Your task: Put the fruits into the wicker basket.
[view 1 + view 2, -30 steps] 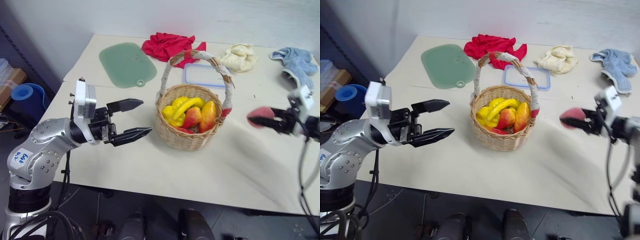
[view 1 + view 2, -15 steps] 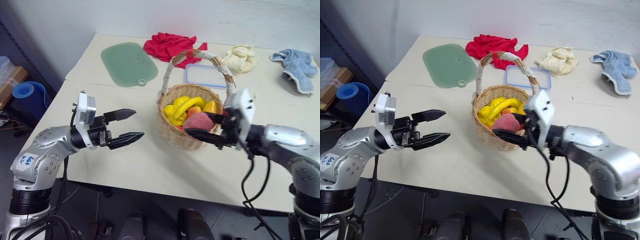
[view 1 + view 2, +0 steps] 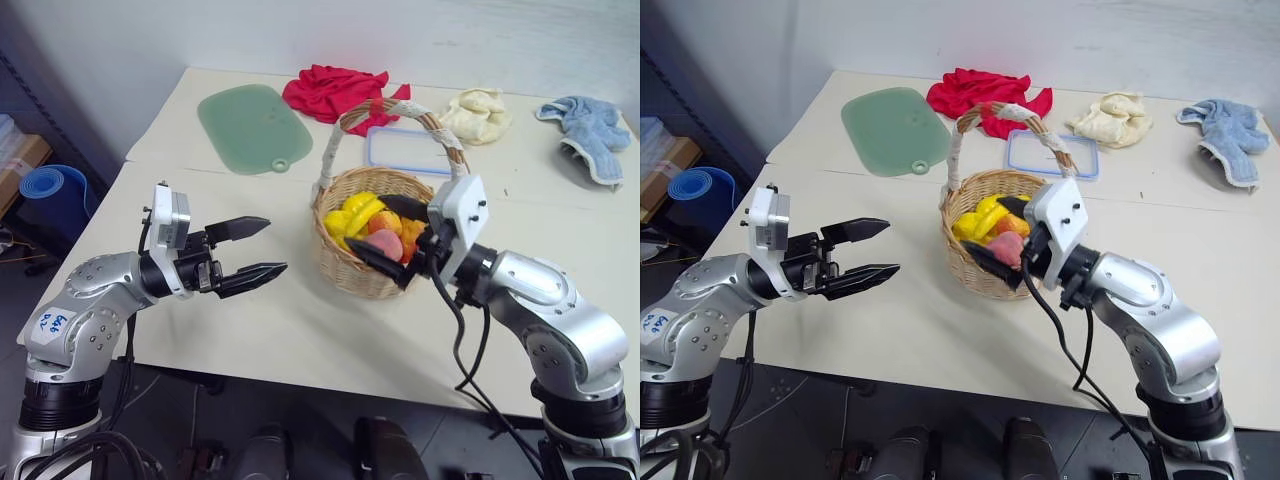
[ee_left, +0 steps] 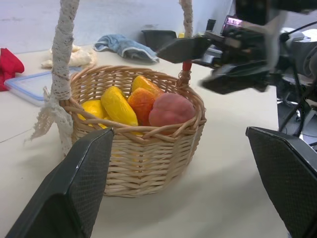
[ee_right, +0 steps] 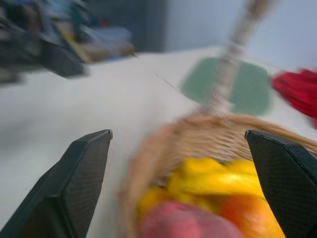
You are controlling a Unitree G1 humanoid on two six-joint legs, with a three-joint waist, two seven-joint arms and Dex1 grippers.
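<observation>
Jaws come first, nearest the camera: the left gripper [image 3: 262, 250] hangs over the front of the desk [image 3: 300, 330], its jaws spread and holding nothing, pointing toward the wicker basket [image 3: 372, 272]. The right gripper [image 3: 385, 235] sits at the basket's near rim with its jaws spread wide, 1 finger above the fruit and 1 over the rim line, gripping nothing.

Inside the basket, the pinkish-red fruit [image 4: 172, 110] rests against the near wall, touching the orange-yellow fruit [image 4: 142, 103] beside it; yellow peppers [image 4: 119, 105] lie just past them. Both fruits look to be in, so the drop seems done.

To finish well, the right arm should draw straight back and up, away from the rim and clear of the tall handle [image 3: 338, 135], so a finger does not hook the weave and tip the basket.

Farther off lie a green mat [image 3: 254, 128], a clear lid [image 3: 412, 150], a red cloth [image 3: 335, 92], a cream cloth [image 3: 476, 113] and a blue cloth [image 3: 588, 125].
</observation>
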